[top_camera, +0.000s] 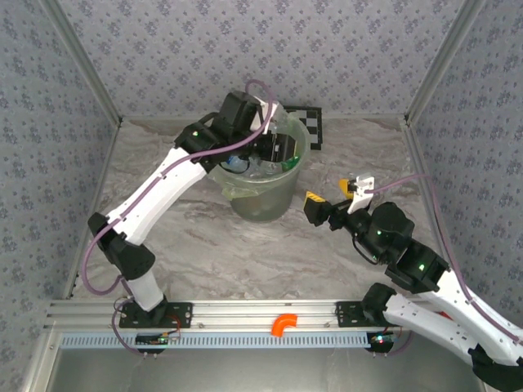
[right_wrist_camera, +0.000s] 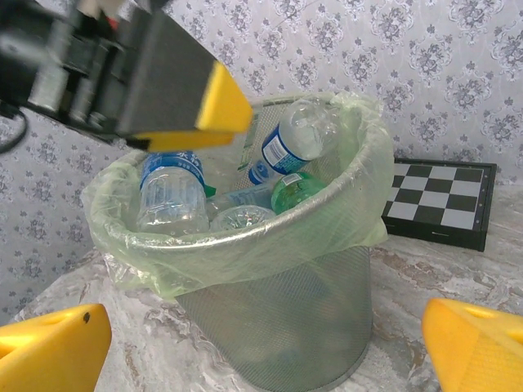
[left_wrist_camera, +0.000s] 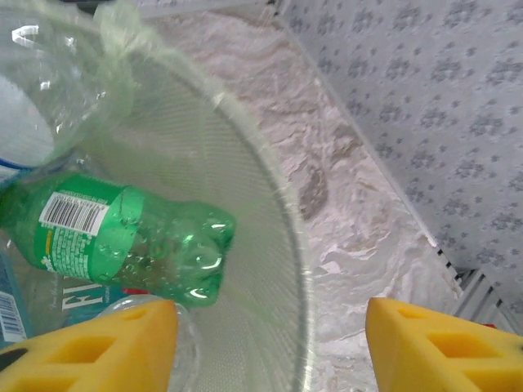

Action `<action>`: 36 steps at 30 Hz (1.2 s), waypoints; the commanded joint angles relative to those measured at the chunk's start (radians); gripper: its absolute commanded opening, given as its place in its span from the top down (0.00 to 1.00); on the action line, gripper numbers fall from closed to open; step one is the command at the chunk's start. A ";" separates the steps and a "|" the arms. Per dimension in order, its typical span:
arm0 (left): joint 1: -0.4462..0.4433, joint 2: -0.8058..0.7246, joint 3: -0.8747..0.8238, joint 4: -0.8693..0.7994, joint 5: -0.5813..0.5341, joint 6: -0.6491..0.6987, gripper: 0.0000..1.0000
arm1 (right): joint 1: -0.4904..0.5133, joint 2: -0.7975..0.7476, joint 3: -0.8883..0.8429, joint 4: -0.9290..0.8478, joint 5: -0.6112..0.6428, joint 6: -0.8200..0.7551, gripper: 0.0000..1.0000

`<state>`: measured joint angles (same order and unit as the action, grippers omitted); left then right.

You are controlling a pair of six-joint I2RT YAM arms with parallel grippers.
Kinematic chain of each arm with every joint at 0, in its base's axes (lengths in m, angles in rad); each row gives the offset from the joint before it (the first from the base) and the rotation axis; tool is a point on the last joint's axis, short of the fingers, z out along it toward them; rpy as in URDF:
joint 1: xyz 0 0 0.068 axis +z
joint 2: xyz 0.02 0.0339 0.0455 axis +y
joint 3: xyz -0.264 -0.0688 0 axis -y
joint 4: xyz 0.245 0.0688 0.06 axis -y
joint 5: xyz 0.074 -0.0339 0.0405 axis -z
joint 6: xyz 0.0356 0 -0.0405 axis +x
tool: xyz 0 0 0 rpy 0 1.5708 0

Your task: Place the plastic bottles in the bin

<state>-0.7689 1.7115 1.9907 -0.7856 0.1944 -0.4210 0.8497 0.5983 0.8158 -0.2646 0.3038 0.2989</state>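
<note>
The bin [top_camera: 263, 202] stands at the middle back of the table, a mesh basket with a pale green liner. Several plastic bottles lie inside: a green one [left_wrist_camera: 122, 237] on its side, a clear one with a blue label [right_wrist_camera: 172, 196], and another blue-labelled one [right_wrist_camera: 290, 143] leaning on the far wall. My left gripper [top_camera: 274, 149] hangs over the bin's mouth, open, with nothing between its yellow fingers [left_wrist_camera: 98, 347]. My right gripper [top_camera: 331, 196] is to the right of the bin, open and empty, facing its wall [right_wrist_camera: 278, 327].
A black-and-white checkerboard [top_camera: 309, 124] lies behind the bin at the back wall. Patterned walls close in the marbled table [top_camera: 245, 253] on three sides. An orange hook [top_camera: 284, 324] sits on the front rail between the arm bases.
</note>
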 commanded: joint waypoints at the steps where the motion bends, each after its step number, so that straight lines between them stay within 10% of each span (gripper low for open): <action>1: 0.000 -0.061 0.044 0.001 -0.034 0.021 0.28 | -0.001 0.003 0.003 0.024 0.003 0.000 0.01; 9: 0.081 -0.171 -0.036 -0.002 -0.112 0.030 0.00 | -0.001 0.026 0.021 0.021 -0.033 -0.010 0.01; 24: 0.528 -0.462 -0.546 0.158 -0.088 -0.079 0.02 | 0.017 0.141 0.094 0.052 -0.099 -0.037 0.01; 36: 0.702 -0.266 -0.677 0.235 0.026 -0.069 0.14 | 0.022 0.188 0.121 0.080 -0.128 -0.079 0.01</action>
<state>-0.0788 1.3880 1.3060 -0.5919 0.1757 -0.5140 0.8688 0.7883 0.8944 -0.2165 0.1925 0.2512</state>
